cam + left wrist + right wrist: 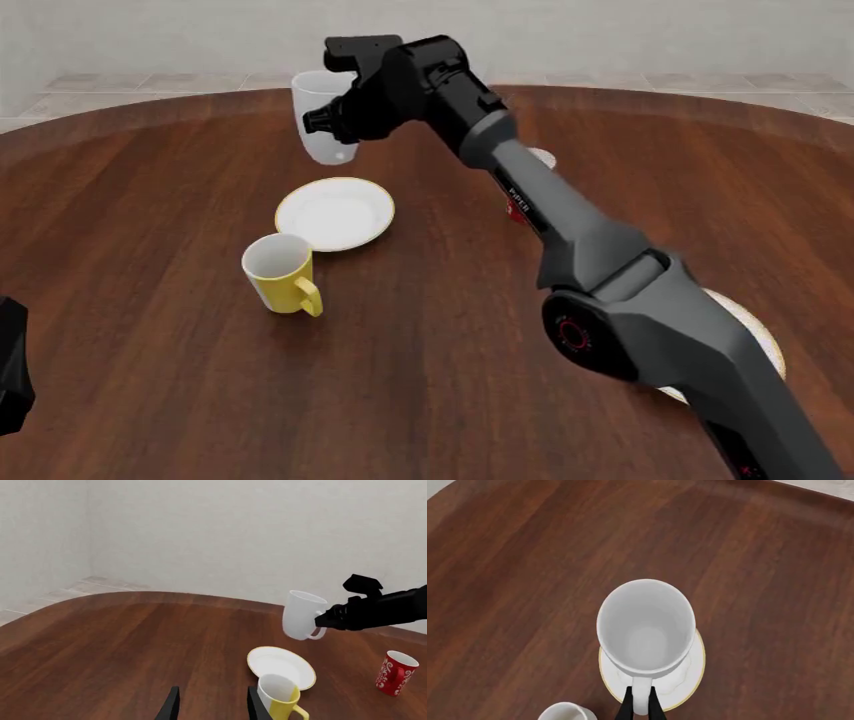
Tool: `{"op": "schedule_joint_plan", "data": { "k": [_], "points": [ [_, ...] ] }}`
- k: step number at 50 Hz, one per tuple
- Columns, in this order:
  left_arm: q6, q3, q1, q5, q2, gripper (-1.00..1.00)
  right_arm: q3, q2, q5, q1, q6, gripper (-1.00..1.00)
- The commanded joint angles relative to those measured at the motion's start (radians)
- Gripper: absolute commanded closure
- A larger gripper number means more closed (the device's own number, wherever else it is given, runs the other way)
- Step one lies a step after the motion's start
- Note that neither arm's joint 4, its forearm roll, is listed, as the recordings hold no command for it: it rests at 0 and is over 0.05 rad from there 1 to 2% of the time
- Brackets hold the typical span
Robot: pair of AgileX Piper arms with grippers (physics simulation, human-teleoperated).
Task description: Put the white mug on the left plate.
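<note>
Right wrist view looks straight down into your white mug (646, 630), and its inside is bare. Your right hand (640, 706) is clamped on the mug's loop handle, holding it upright in the air. Front view puts the mug (320, 118) at about 12 o'clock from the left plate (335, 214), which has nothing on it. The yellow mug (279, 271) stands on the worktop (160, 330) at the plate's 7 o'clock, just beside its rim, also with nothing inside. Your left hand (212, 706) hangs with its fingers spread, holding nothing.
</note>
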Motion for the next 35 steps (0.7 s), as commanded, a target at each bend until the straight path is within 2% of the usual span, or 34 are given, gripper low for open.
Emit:
{"op": "schedule_joint_plan", "data": {
  "k": [1, 35],
  "points": [
    [0.0, 0.0, 0.001, 0.0, 0.0, -1.0, -0.003, 0.01, -0.006, 0.002, 0.009, 1.0],
    [-0.001, -0.003, 0.002, 0.002, 0.0, -1.0, -0.003, 0.054, -0.023, 0.001, 0.03, 1.0]
  ]
}}
